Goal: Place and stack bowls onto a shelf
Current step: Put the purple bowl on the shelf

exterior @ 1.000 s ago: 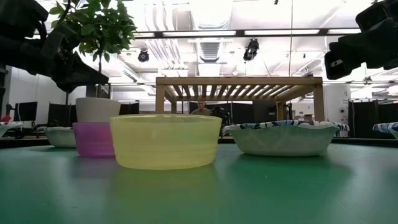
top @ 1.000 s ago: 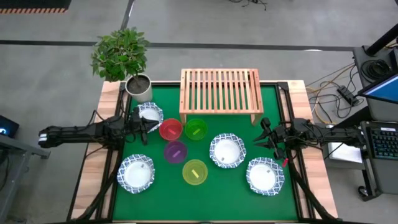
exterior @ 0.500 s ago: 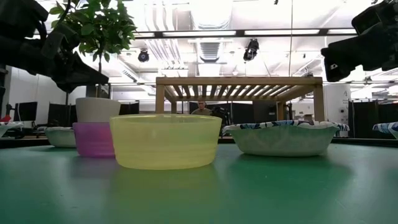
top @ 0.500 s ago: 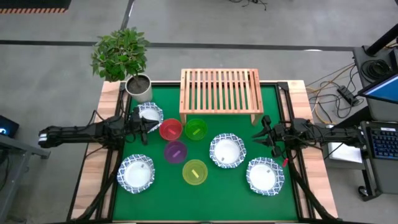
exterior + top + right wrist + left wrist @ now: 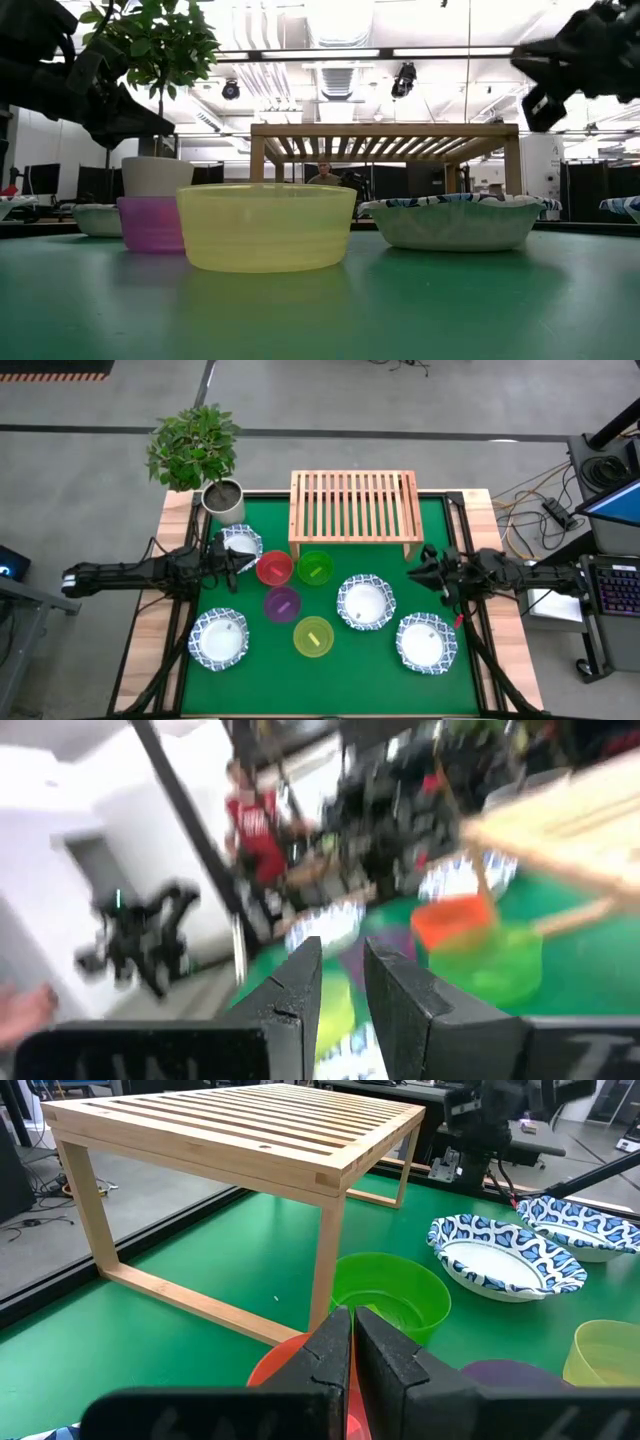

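The light-wood shelf (image 5: 353,508) stands at the far middle of the green mat. In front of it sit the red (image 5: 274,568), green (image 5: 316,568), purple (image 5: 282,603) and yellow-green (image 5: 313,636) bowls. Four white bowls with blue rims rest on their bases: (image 5: 240,544), (image 5: 219,637), (image 5: 365,602), (image 5: 426,641). My left gripper (image 5: 238,563) is shut and hovers between the far-left white bowl and the red bowl (image 5: 285,1365). My right gripper (image 5: 415,572) hangs near the shelf's right leg, its fingers (image 5: 300,970) slightly apart with nothing between them.
A potted plant in a grey pot (image 5: 224,500) stands at the far left corner, beside the shelf. Wooden strips (image 5: 150,650) border the mat on the left and right. Bare mat (image 5: 330,685) lies along the near edge. A person shows far off in the room behind the table.
My right gripper has rolled about its own length and tipped its fingers upward while staying near the shelf's right leg. The left arm and all the bowls have kept still.
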You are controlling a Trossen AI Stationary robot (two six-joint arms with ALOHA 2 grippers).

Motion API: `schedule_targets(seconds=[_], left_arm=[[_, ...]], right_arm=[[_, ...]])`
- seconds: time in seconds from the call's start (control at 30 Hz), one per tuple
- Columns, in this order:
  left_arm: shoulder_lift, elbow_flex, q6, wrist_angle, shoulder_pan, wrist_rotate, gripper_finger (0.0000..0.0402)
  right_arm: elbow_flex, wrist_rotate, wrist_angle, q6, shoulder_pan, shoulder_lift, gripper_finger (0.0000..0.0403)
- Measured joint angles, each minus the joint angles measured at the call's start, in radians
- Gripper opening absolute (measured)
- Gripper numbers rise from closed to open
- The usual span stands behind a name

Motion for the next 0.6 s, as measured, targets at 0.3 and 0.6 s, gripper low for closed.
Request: schedule_targets(seconds=[0.3,0.6], left_arm=[[0.000,0.000,0.000,0.000,0.000,0.000,0.0000],[0.000,0.000,0.000,0.000,0.000,-0.001,0.0000]], right_arm=[[0.079,0.057,0.037,-0.097,0.000,0.000,0.0068],[0.188,0.190,-0.004,-0.299,-0.001,0.022,0.0068]])
